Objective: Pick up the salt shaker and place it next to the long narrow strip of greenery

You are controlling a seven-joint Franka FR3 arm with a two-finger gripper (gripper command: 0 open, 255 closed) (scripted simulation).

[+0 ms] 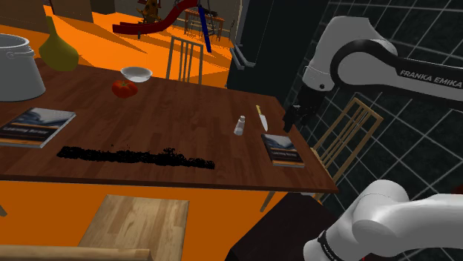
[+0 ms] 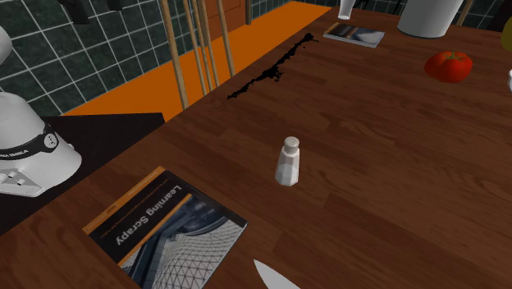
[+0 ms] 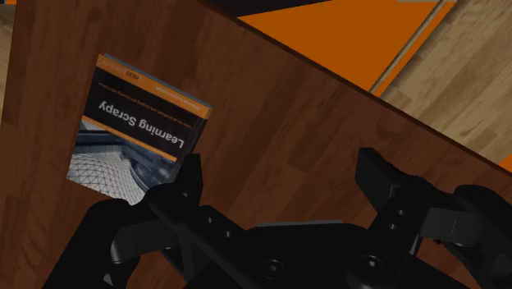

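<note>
The salt shaker, small and white with a rounded cap, stands upright on the dark wooden table. The strip of greenery is a long, thin, very dark line along the table's near edge in the shoulder view. My gripper hangs above the table's right end in the shoulder view, to the right of the shaker and apart from it. Its fingers stand apart with only bare wood between them.
A "Learning Scrapy" book lies below the gripper, a knife between it and the shaker. Farther off are a tomato, bowl, pot, yellow vase and second book. Chairs ring the table.
</note>
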